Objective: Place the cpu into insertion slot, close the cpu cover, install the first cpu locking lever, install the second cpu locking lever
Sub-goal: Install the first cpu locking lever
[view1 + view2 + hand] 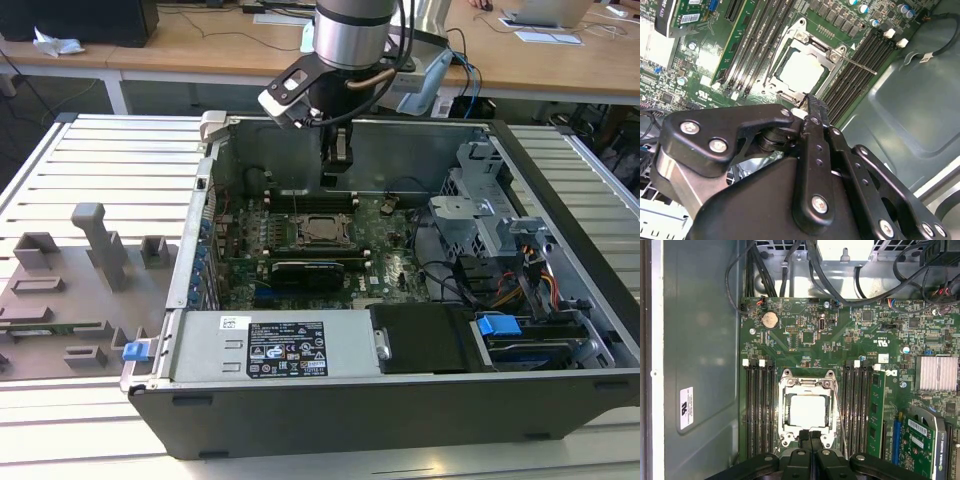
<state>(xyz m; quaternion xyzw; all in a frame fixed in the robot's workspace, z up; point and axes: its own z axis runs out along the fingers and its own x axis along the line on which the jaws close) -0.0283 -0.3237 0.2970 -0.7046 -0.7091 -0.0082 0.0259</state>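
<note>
The cpu (807, 410) lies pale and silvery in the insertion slot (826, 439) on the green board. The silvery cpu cover (786, 407) is folded down flat around it, and the chip's face shows through its window. A thin wire locking lever (840, 415) stands away from one side of the socket; it also shows as a lever (860, 66) in the second wrist view. My gripper (810, 436) hovers above the socket's edge, shut with nothing held. In the exterior view the gripper (337, 165) hangs over the cpu (321, 229), toward the case's back wall.
Long black memory slots (760, 410) flank the socket on both sides. A graphics card (305, 270) lies just in front of the socket in the exterior view. The grey case walls (400, 150), a drive cage (490, 215) and cables ring the board. Grey fixtures (100, 240) stand outside at the exterior view's left.
</note>
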